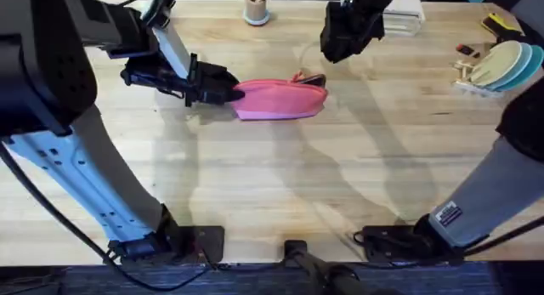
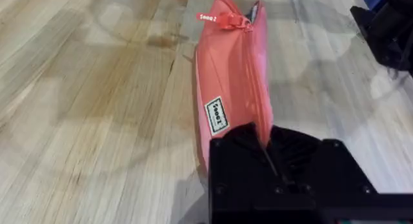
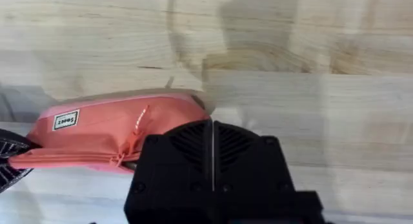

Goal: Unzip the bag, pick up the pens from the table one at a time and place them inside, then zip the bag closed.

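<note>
Overhead, the left fingers [image 1: 228, 89] clench one end of the pink bag [image 1: 280, 99] on the surface [image 1: 340, 176], while the right fingers [image 1: 340, 42], pressed together and hovering beyond its zipper end, could miss the pull.

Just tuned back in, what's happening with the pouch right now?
The left gripper is clamped on one end of the pink pencil pouch, which lies on the wooden table. The right gripper hangs above the table just beyond the pouch's other end, fingers together and holding nothing. The zipper pull sits at the end away from the left gripper.
</note>
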Robot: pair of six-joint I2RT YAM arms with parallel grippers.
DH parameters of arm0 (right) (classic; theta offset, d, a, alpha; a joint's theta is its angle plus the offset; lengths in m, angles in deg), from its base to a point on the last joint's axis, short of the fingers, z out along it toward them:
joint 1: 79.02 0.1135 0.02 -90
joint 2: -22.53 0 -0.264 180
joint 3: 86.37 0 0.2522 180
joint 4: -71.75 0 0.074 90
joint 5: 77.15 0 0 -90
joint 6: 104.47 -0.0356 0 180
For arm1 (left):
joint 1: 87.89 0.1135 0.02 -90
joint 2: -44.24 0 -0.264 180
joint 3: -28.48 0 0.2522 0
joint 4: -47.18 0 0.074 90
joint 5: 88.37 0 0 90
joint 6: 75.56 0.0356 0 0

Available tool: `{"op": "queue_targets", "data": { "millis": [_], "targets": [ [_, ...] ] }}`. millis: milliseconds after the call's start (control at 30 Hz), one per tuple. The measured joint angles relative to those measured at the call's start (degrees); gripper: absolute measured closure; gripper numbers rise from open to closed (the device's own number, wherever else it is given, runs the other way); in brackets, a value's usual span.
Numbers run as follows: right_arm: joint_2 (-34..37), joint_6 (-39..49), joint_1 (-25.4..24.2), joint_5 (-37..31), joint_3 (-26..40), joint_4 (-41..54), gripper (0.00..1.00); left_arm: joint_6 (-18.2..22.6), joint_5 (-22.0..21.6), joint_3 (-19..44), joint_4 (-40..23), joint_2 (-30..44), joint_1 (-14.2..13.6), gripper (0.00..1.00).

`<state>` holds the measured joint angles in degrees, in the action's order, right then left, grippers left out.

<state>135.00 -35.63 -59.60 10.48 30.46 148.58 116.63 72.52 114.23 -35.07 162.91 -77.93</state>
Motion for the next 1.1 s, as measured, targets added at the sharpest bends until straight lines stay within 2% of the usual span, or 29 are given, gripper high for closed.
{"op": "queue_targets", "data": {
  "millis": [367,533,567,733,767,833,1100],
  "targets": [
    [-0.3,0.0,0.0,0.0,1.0,0.1,0.971,0.0,0.0,0.0,0.0,0.0,0.0,0.959],
    [-2.9,0.0,0.1,0.1,2.6,0.1,0.958,0.0,0.0,0.0,0.0,0.0,0.0,0.959],
    [-3.6,0.2,0.2,0.0,2.9,0.1,0.865,0.0,0.0,0.0,0.0,0.0,0.0,0.959],
    [-6.9,0.2,1.2,0.0,3.9,0.1,0.132,0.0,0.0,0.0,0.0,0.0,0.0,0.959],
    [-7.3,0.4,1.5,0.0,3.9,0.2,0.039,0.0,0.0,0.0,0.0,0.0,0.0,0.959],
    [-7.7,0.4,2.3,0.1,3.9,0.2,0.006,0.0,0.0,0.0,0.0,0.0,0.0,0.959],
    [-7.7,0.4,5.7,0.1,3.9,0.2,0.005,0.0,0.0,0.0,0.0,0.0,0.0,0.959]
  ]
}}
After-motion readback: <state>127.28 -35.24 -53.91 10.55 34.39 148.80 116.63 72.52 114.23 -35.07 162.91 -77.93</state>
